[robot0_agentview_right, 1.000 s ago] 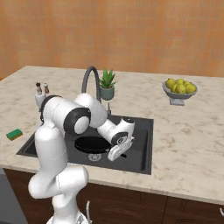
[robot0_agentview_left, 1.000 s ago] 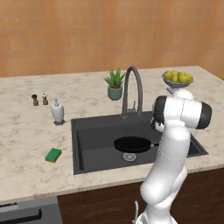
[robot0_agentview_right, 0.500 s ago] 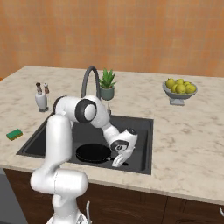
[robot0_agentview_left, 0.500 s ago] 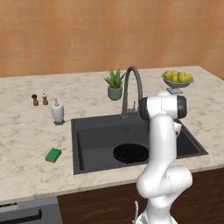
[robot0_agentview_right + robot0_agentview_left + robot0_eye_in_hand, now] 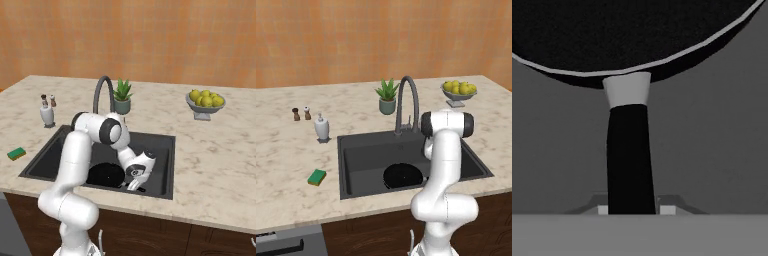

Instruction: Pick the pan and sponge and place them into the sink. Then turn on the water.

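Note:
The black pan (image 5: 402, 176) (image 5: 106, 175) lies flat on the floor of the black sink (image 5: 366, 150) (image 5: 160, 150), near its front wall. In the hand view the pan's round rim (image 5: 632, 35) is at the top and its straight handle (image 5: 629, 155) runs down between my fingertips. My gripper (image 5: 135, 186) (image 5: 632, 210) is low inside the basin to the right of the pan, with both tips tight against the handle. The green sponge (image 5: 317, 177) (image 5: 16, 153) lies on the counter left of the sink. The gooseneck tap (image 5: 407, 100) (image 5: 102, 95) stands behind the basin.
A white soap dispenser (image 5: 322, 127) (image 5: 47, 116) and two small shakers (image 5: 301, 114) (image 5: 48, 100) stand at the back left. A potted plant (image 5: 387, 96) (image 5: 121, 96) is beside the tap. A bowl of yellow fruit (image 5: 458, 91) (image 5: 205, 102) sits at the back right.
The arm has swung and lowered, carrying the pan from the middle of the basin down to the sink floor near its front. The sponge has not moved.

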Motion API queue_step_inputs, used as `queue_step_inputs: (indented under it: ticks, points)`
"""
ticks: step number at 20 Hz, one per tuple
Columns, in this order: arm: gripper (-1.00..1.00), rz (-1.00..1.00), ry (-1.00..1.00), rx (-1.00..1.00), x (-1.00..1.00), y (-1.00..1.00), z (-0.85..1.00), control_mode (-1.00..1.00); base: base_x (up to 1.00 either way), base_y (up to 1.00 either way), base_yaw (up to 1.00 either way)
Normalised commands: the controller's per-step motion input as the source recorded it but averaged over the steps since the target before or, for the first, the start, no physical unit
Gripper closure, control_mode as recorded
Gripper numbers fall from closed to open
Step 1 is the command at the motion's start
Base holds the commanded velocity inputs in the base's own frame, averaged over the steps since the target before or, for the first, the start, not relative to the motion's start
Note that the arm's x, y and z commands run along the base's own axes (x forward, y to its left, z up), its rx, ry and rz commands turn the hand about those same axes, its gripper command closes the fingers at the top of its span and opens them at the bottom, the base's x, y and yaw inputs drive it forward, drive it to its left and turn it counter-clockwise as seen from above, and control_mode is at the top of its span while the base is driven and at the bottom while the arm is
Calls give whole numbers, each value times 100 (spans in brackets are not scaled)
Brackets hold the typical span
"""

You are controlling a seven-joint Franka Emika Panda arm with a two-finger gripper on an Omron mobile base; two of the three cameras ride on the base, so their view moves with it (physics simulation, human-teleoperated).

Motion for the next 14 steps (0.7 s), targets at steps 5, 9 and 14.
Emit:
queue_step_inputs:
  ticks: [5,9,14]
  points:
    - [-100,0,-19,2,1,1,48,-100,0,0,0]
    - [-100,0,-16,5,-5,0,96,-100,0,0,0]
    - [-100,0,-20,1,-15,0,100,-100,0,0,0]
